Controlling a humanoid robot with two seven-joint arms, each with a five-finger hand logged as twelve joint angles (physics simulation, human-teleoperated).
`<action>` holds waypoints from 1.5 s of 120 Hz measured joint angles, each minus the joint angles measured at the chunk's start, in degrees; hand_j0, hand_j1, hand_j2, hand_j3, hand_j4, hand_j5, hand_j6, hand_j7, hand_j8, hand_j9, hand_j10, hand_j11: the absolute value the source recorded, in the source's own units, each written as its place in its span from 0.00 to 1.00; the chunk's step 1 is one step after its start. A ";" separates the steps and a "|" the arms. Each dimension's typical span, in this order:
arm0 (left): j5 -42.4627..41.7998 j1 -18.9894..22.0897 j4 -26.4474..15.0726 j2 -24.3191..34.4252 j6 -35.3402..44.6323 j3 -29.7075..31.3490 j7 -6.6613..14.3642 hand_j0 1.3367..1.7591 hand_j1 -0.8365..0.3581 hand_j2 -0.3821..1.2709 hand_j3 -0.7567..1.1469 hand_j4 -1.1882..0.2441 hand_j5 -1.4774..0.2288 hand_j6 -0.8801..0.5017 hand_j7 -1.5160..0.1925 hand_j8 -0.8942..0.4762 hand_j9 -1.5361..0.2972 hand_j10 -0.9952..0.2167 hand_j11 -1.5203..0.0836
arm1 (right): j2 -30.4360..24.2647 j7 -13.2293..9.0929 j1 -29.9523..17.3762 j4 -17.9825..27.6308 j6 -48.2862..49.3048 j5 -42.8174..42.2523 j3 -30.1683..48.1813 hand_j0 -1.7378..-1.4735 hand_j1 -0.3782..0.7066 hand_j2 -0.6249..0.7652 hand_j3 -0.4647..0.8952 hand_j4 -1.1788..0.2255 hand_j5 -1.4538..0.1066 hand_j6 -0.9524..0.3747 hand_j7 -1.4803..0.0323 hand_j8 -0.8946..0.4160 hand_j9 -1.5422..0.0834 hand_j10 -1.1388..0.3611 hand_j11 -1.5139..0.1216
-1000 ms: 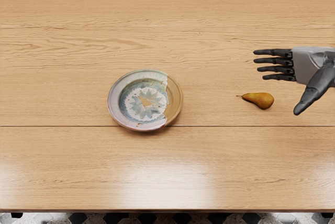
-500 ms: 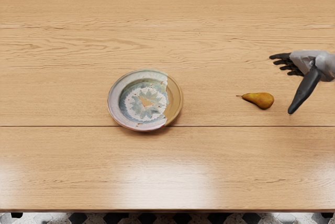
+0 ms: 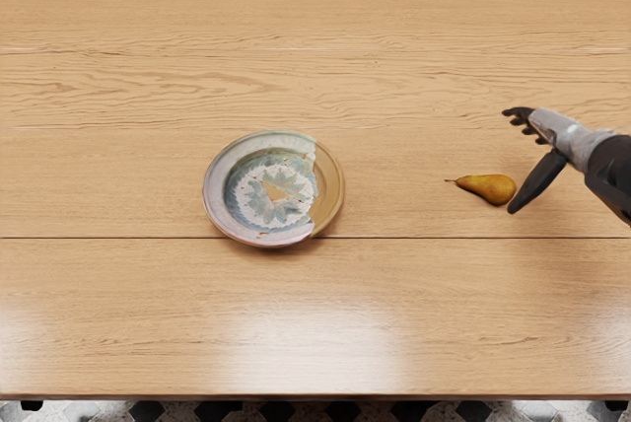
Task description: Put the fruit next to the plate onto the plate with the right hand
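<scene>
A small yellow-brown pear [image 3: 489, 187] lies on its side on the wooden table, stem pointing left, well to the right of the plate. The round ceramic plate [image 3: 328, 180] with a pale blue star pattern sits near the table's middle and holds nothing. My right hand [image 3: 526, 156] comes in from the right edge and hovers just right of the pear, open, thumb stretched down beside the fruit and fingers pointing left above it. It does not touch the pear. The left arm is out of view.
The wooden table [image 3: 315, 323] fills the view, its front edge near the bottom. An orange wall runs behind its far edge.
The right hand has turned edge-on and lowered toward the pear, its thumb now close beside the fruit. Pear and plate have not moved.
</scene>
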 joint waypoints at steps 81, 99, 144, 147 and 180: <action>0.00 0.04 0.00 0.00 0.00 0.00 0.00 0.76 0.99 0.23 0.40 0.83 0.87 0.64 0.89 0.65 0.84 0.82 0.95 | 6.16 0.39 -4.38 0.52 -9.89 -1.62 0.57 0.30 0.40 0.40 0.34 0.60 0.65 0.46 0.69 0.42 0.68 0.53 0.66; 0.00 -0.01 0.00 0.00 0.00 0.00 0.00 0.76 0.99 0.23 0.40 0.83 0.87 0.64 0.89 0.65 0.84 0.82 0.95 | 6.26 0.42 -4.58 0.28 -11.81 -2.12 0.60 0.30 0.41 0.40 0.34 0.59 0.64 0.46 0.68 0.42 0.67 0.53 0.65; 0.00 -0.02 0.00 0.00 0.00 0.00 0.00 0.76 0.99 0.23 0.40 0.83 0.87 0.64 0.89 0.65 0.84 0.82 0.95 | 8.28 0.43 -7.41 -1.22 -16.24 -4.69 -0.01 0.30 0.42 0.40 0.34 0.58 0.63 0.44 0.67 0.41 0.66 0.52 0.64; 0.00 -0.02 0.00 0.00 0.00 0.00 0.00 0.76 0.99 0.23 0.40 0.83 0.87 0.64 0.89 0.65 0.84 0.82 0.95 | 8.31 0.43 -7.55 -1.32 -16.30 -4.76 -0.01 0.30 0.42 0.40 0.34 0.58 0.63 0.44 0.67 0.41 0.66 0.52 0.64; 0.00 0.05 0.00 0.00 0.00 0.00 0.00 0.76 0.99 0.23 0.40 0.83 0.87 0.64 0.89 0.65 0.84 0.82 0.95 | 9.45 0.44 -8.51 -2.41 -18.73 -5.55 -0.02 0.30 0.43 0.40 0.34 0.58 0.62 0.44 0.66 0.40 0.65 0.51 0.63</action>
